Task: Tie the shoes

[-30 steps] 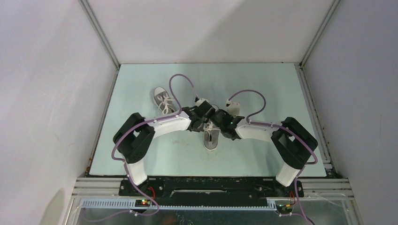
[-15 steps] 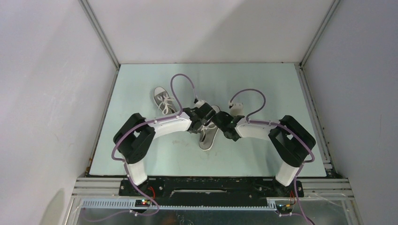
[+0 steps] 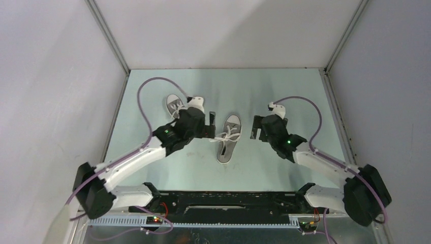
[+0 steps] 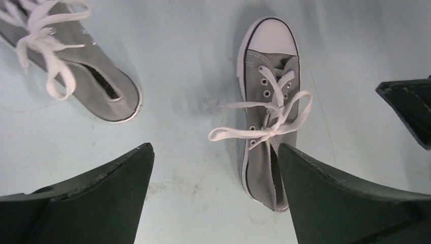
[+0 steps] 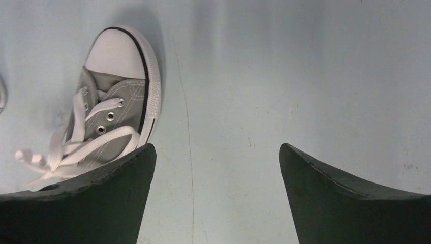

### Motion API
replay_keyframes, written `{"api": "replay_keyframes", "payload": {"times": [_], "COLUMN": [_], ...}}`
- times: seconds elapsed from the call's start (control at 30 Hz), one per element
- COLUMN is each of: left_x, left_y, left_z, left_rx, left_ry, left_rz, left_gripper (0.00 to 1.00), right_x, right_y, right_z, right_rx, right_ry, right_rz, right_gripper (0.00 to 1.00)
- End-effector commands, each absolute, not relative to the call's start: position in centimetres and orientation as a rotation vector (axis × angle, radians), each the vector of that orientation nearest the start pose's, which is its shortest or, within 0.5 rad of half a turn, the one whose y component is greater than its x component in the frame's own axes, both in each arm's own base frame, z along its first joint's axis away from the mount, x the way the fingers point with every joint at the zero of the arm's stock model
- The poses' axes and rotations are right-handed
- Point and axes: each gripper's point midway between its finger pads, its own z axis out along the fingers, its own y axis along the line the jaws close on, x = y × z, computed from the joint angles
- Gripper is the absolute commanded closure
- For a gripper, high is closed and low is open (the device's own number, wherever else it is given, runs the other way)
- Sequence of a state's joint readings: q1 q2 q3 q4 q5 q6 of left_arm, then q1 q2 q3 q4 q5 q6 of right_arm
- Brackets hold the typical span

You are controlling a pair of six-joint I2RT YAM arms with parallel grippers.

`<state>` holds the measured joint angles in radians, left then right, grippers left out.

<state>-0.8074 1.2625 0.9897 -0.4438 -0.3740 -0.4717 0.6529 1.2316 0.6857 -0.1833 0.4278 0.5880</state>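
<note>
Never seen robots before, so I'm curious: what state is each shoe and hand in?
Middle shoe: upright on its sole, laces in a loose bow.
Far-left shoe: upright, laces looped; knot unclear.
Left hand: open, holding nothing.
Right hand: open, holding nothing.

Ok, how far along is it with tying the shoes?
Done, it seems: the centre shoe carries a bow with two loops. In hand: nothing; the left gripper and right gripper are both open and empty, one on each side of that shoe. Left: the far-left shoe shows looped laces too, but its knot is cropped, so I cannot confirm it.
</note>
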Motion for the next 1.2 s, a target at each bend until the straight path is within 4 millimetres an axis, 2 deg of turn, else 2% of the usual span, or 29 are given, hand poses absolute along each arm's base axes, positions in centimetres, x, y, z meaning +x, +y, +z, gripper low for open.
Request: {"api": "replay_keyframes", "payload": {"times": [0.0,0.13,0.23,0.37,0.43,0.47,0.63,0.83,0.87,0.93,1.03,1.17], "left_x": [28.0,29.3,29.8,30.2,30.3,30.5,31.7,34.2,34.6,35.5,36.0,35.0], "left_y": [-19.5,-13.1,-8.4,-3.1,-1.1,-0.4,2.4,5.0,5.1,6.2,7.0,7.7], "left_z": [18.5,19.0,19.7,20.3,19.4,19.1,17.9,16.8,16.1,16.1,16.5,17.5], "left_rx": [0.072,-0.121,-0.256,-0.417,-0.432,-0.428,-0.409,-0.411,-0.414,-0.436,-0.449,-0.386], "left_ry": [2.109,1.983,1.856,1.662,1.618,1.601,1.596,1.598,1.647,1.681,1.686,1.592], "left_rz": [-0.358,-0.3,-0.148,-0.016,0.036,0.052,0.141,0.174,0.156,0.139,0.121,0.191], "left_gripper": [0.0,0.01,0.02,0.0,0.01,0.02,0.01,0.0,0.0,0.02,0.06,0.09], "right_x": [30.0,30.6,31.4,32.8,33.5,34.1,35.8,36.6,36.7,36.8,37.1,37.4], "right_y": [16.6,14.2,12.3,9.4,8.4,8.1,6.8,4.6,4.4,3.2,2.3,1.2], "right_z": [13.1,14.8,15.7,16.9,17.1,17.6,17.3,16.5,16.4,15.9,15.0,14.0], "right_rx": [0.012,0.005,0.044,0.137,0.145,0.139,0.078,0.051,0.031,0.039,0.065,0.06], "right_ry": [2.092,2.026,1.994,1.919,1.864,1.816,1.763,1.759,1.753,1.761,1.785,1.794], "right_rz": [0.327,0.274,0.238,0.178,0.13,0.107,-0.027,0.002,-0.009,-0.045,-0.007,-0.037], "right_gripper": [0.05,0.01,0.01,0.02,0.02,0.01,0.01,0.01,0.01,0.01,0.01,0.01]}}
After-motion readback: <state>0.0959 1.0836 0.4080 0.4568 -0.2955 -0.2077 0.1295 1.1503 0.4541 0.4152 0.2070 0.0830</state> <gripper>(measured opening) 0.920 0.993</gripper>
